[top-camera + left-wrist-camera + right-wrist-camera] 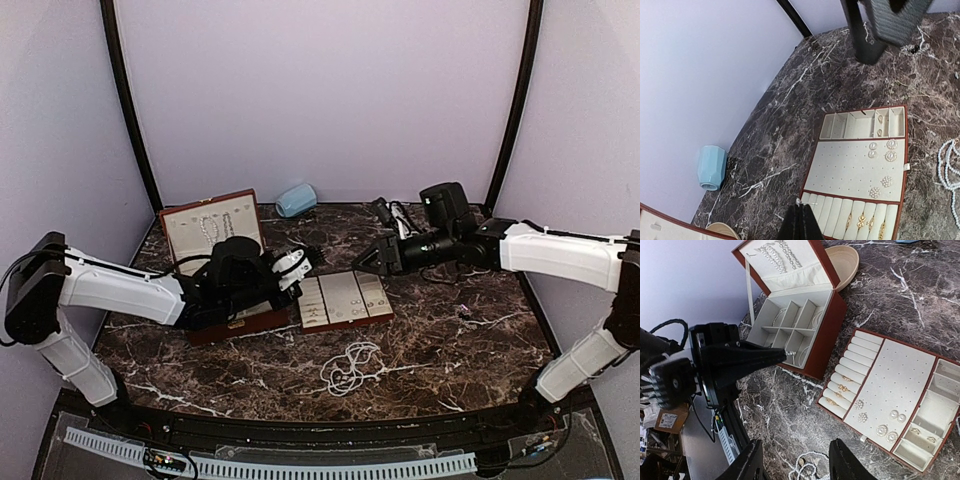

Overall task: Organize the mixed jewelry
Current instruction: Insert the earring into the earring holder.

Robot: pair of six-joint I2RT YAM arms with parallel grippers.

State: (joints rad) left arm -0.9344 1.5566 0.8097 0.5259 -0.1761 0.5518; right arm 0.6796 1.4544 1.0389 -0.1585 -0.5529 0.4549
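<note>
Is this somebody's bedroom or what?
Probably a robot test booth, not a bedroom: a left arm and right arm standing at a marble-look table, plain purple walls closing it in.

Case lid (185, 235) upright left rear; tray (345, 298) low centre; bead strands (350, 368) front; right marble (470, 335) bare.

One reddish-brown case (827, 335), one flat tray (905, 375), one pale blue object (711, 167), six pearl earrings (890, 156), several gold rings (862, 222), one loose heap of bead strands (350, 365).
</note>
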